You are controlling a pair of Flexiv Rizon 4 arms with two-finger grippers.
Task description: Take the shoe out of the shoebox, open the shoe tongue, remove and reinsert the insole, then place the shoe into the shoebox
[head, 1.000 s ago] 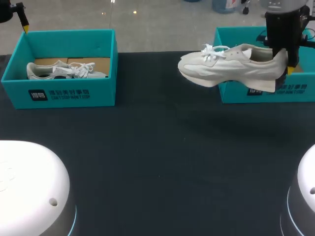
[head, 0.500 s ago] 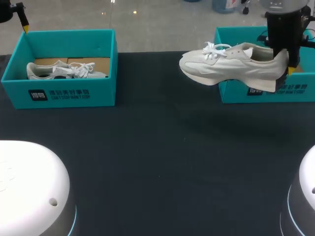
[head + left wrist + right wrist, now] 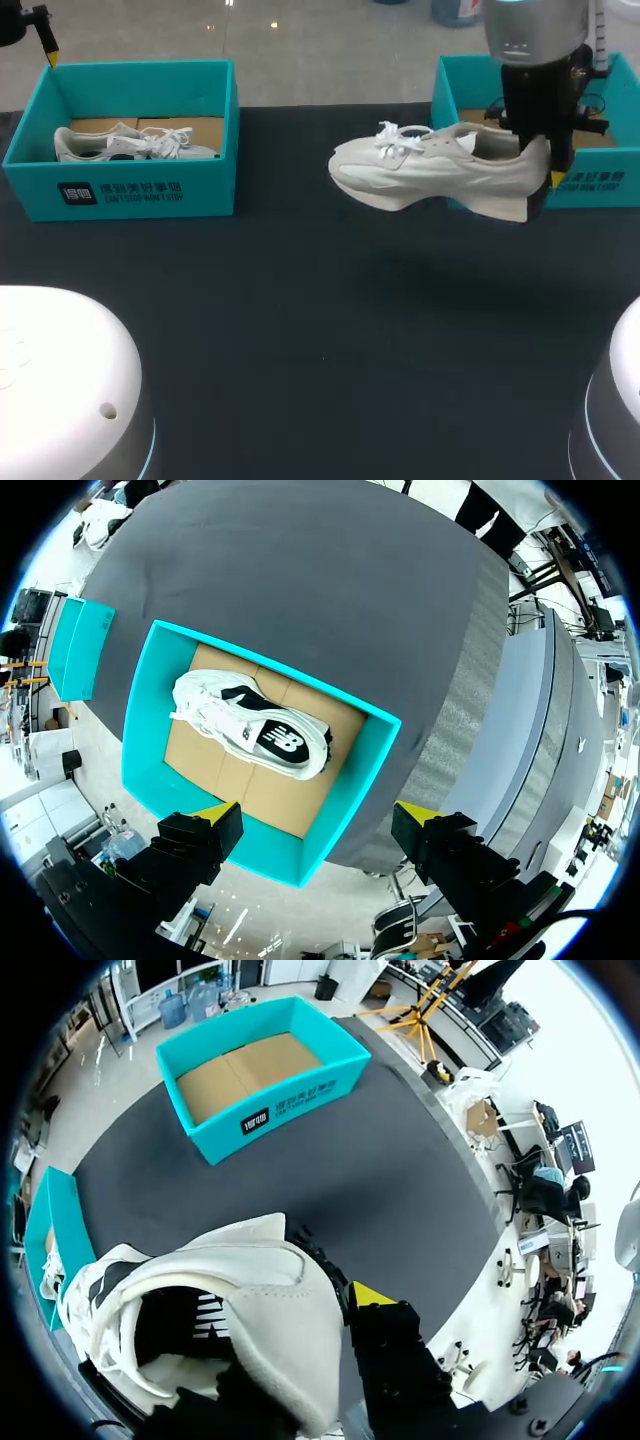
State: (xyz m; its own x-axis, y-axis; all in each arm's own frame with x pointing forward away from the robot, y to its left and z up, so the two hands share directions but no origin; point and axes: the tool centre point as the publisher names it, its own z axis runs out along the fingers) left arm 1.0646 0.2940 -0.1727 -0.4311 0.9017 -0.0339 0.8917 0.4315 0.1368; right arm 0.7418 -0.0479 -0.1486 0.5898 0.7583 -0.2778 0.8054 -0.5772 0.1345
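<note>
The dark table [image 3: 320, 330] spreads wide from the two boxes to its near edge. A left shoebox [image 3: 130, 190] at the far left corner holds a second shoe [image 3: 130, 145]. The right shoebox [image 3: 600, 185] sits at the far right. The shoe [image 3: 430, 175] hangs above the table beside that box, its long axis along the far edge, toe toward the left. The right gripper [image 3: 545, 175] is clamped on its heel. The left gripper [image 3: 315, 815] hovers over the left shoebox, fingers spread wide and holding nothing.

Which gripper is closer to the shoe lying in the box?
Left. The left gripper hangs open over the far corner of the box that holds the shoe. The right gripper is far off, shut on the other shoe at its heel.
</note>
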